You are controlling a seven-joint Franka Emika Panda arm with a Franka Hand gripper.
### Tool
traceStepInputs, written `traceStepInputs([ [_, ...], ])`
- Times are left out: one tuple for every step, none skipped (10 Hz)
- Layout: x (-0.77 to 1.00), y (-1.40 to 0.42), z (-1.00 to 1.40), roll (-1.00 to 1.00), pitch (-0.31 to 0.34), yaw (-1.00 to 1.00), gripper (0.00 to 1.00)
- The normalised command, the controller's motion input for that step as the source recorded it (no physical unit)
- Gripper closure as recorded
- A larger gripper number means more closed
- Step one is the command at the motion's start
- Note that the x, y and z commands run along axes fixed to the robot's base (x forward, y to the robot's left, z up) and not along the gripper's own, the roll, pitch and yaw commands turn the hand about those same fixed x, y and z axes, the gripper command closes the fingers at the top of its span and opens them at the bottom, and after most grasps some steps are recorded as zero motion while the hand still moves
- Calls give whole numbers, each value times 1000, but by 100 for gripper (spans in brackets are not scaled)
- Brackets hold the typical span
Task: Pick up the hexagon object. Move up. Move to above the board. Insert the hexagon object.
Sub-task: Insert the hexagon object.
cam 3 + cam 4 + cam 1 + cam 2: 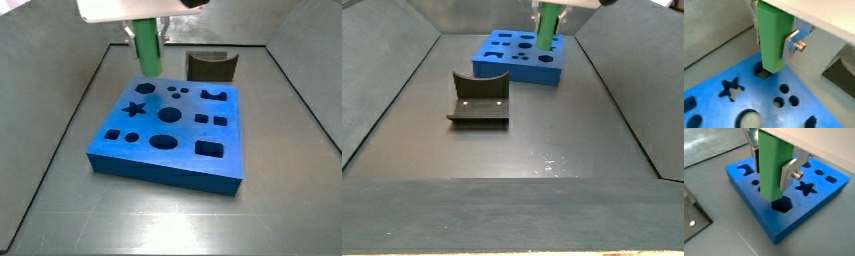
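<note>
In both wrist views the tool (773,169) is clamped on the hexagon object (773,163), a slim bright green peg held upright between the silver fingers (789,173). Its lower end hangs at a dark hexagonal hole (782,205) near a corner of the board (791,230), seemingly just above it rather than inside. Farther off, the dark fixture (210,65) stands on the grey floor beyond the blue board.

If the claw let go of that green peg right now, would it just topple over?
Probably. The peg is tall and slim, held upright by the gripper above the hexagon hole in the board, apparently not yet in. It looks stiff; flat sides should stop it rolling far.
</note>
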Motion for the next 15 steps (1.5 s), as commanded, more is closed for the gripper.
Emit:
traceStepInputs([
  [506,257,-897,-657,0,546,100],
  [537,71,-1000,-383,0,500,100],
  [-37,-11,-97,29,-169,3,100],
  [0,0,-63,0,63,0,100],
  [0,-720,-677,474,306,0,100],
  [0,-720,-489,537,460,-29,100],
  [83,-86,0,211,346,-146,100],
  [0,0,-34,0,0,0,100],
  [0,-191,-400,183,-211,0,100],
  [0,-271,-669,486,-131,77,100],
  [0,-437,-869,523,0,109,100],
  [0,-237,-726,569,40,91,100],
  [6,0,0,34,0,0,100],
  [3,0,-97,103,0,0,100],
  [29,-106,-731,634,0,51,100],
])
